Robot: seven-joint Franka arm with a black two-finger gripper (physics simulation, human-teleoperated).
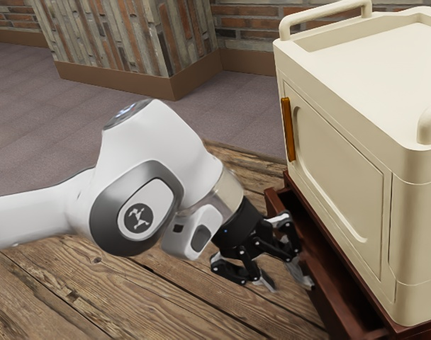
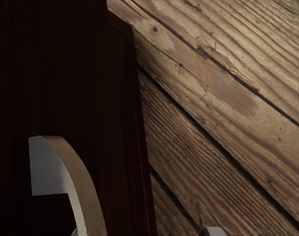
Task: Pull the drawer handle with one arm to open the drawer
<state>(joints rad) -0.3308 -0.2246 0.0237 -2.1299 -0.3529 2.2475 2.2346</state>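
Cream cabinet (image 1: pixel 343 177) above, dark red drawer (image 1: pixel 329 294) standing partly out below it, and the gripper (image 1: pixel 290 285) just off the drawer's front with its fingers spread. Between them, much nearer the drawer-side finger, lies the curved metal handle (image 2: pixel 83 182), its length running along the front, crosswise to the finger gap, so the pull should go straight away from the cabinet.

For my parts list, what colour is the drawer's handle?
The handle is silvery grey, with a brownish tint on its curved face; the wrist view shows it best.
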